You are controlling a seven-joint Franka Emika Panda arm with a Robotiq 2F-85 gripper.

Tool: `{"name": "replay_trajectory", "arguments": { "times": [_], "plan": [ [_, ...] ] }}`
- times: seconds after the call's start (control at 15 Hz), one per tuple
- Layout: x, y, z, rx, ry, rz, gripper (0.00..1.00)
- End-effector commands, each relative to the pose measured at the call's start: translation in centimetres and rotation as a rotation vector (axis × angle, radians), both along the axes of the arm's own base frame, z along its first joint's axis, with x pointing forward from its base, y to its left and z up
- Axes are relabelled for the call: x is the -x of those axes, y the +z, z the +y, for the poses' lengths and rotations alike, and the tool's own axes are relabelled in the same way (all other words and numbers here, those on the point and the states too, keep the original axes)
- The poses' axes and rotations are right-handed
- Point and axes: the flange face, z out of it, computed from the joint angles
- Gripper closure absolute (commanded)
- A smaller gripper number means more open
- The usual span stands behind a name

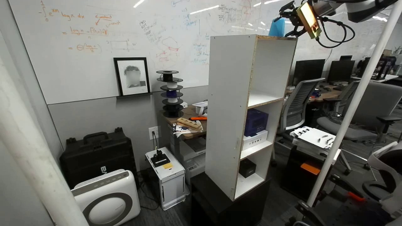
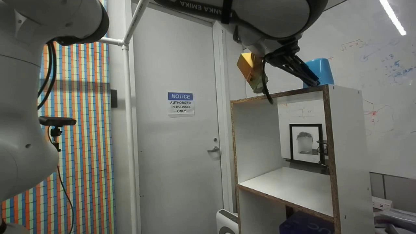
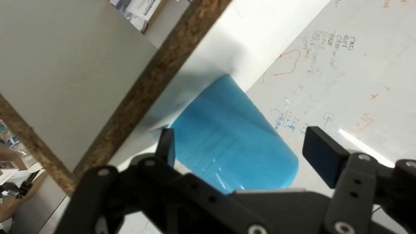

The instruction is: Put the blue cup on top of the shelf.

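The light blue cup stands on the flat top of the white shelf, wider end down, near the front edge. It shows in both exterior views point(image 1: 276, 29) point(image 2: 321, 70) and in the wrist view point(image 3: 234, 130). The shelf shows in both exterior views point(image 1: 230, 94) point(image 2: 349, 146); its brown front edge point(image 3: 139, 91) crosses the wrist view. My gripper point(image 3: 246, 151) is open, with one finger on each side of the cup. A gap shows between the cup and the upper finger; whether the lower finger touches cup or shelf top cannot be told. In an exterior view the gripper point(image 2: 312, 78) hides part of the cup.
The shelf's lower compartments hold a dark purple box point(image 1: 257, 121), a white box point(image 1: 256, 140) and a black box point(image 1: 247, 168). White poles point(image 1: 345, 116) stand near the arm. A whiteboard point(image 1: 176, 37) is behind the shelf. A desk with spools point(image 1: 171, 94) stands beside it.
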Motion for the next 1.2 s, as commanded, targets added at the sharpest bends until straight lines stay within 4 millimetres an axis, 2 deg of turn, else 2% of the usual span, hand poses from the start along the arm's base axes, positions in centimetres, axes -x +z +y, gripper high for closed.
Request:
{"name": "replay_trajectory", "arguments": {
  "times": [0.0, 0.13, 0.27, 0.4, 0.53, 0.93, 1.0, 1.13],
  "plan": [
    [3.1, 2.2, 0.7, -0.048, 0.074, 0.018, 0.0],
    [5.6, 2.6, 1.6, -0.076, 0.158, 0.063, 0.0],
    [7.5, 2.2, 3.1, -0.081, 0.24, 0.127, 0.0],
    [10.6, 1.6, 4.1, -0.074, 0.303, 0.199, 0.0],
    [13.5, -0.5, 4.6, -0.068, 0.339, 0.3, 0.0],
    [20.5, -8.6, 2.8, -0.063, 0.352, 0.648, 0.0],
    [18.1, -7.6, 2.4, -0.037, 0.36, 0.573, 0.0],
    [18.6, -8.8, 2.0, -0.058, 0.353, 0.582, 0.0]
  ]
}}
